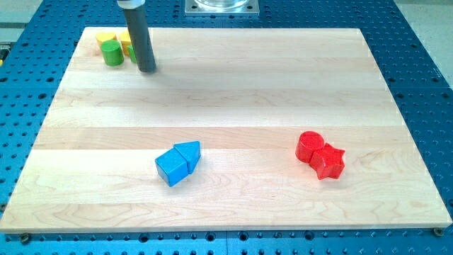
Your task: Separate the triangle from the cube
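Beside my tip, green cylinder, yellow blocks

Blue triangle touches blue cube on its upper right, bottom-centre of board.

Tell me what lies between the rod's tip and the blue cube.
In the camera view, only bare wooden board lies between my tip and the blue cube.

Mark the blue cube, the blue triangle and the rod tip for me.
blue cube (172, 168): camera view, on its top face.
blue triangle (190, 151): camera view, on its upper face, touching the cube.
my tip (147, 69): camera view, rod's lower end, far from both.
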`<control>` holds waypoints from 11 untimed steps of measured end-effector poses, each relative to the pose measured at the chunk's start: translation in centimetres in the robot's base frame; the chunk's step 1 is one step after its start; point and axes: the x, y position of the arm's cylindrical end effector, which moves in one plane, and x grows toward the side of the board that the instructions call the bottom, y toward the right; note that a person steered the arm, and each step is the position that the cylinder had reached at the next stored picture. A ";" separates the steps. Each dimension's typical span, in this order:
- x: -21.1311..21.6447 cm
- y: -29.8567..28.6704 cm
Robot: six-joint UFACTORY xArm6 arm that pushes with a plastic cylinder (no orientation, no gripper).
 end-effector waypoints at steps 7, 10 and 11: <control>21.1 12.9; 21.8 7.2; 20.3 4.2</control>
